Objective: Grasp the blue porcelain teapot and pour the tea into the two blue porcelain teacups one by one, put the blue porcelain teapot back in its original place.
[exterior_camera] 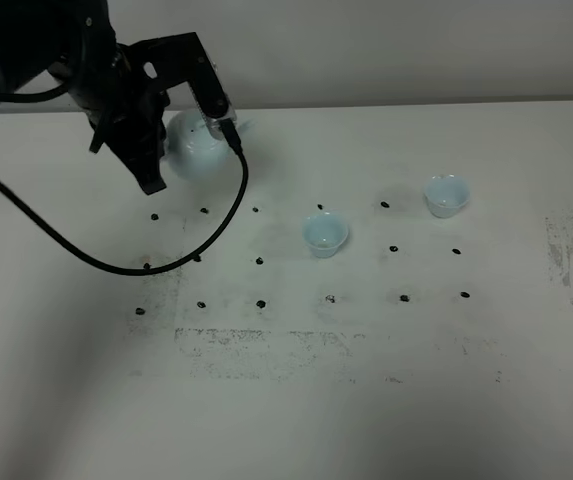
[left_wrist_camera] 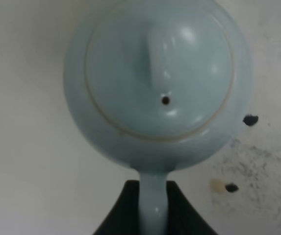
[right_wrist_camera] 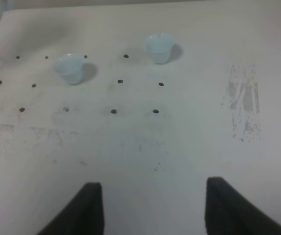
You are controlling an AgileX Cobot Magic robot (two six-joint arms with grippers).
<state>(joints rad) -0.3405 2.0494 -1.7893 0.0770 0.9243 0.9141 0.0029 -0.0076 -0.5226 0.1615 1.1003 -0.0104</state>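
Dim, slightly blurred pictures; soft glare spots shine on the teapot (left_wrist_camera: 157, 83).

The white bench (exterior_camera: 446, 400) bears a grid of small black marks (exterior_camera: 260, 261) and grey scuffs (exterior_camera: 571, 265) near its right edge. One teacup (exterior_camera: 325, 234) stands mid-bench, and the other teacup (exterior_camera: 446, 196) stands farther right. The blue porcelain teapot (exterior_camera: 194, 145) is by the far edge. A black cable (exterior_camera: 116, 262) loops over the left part.
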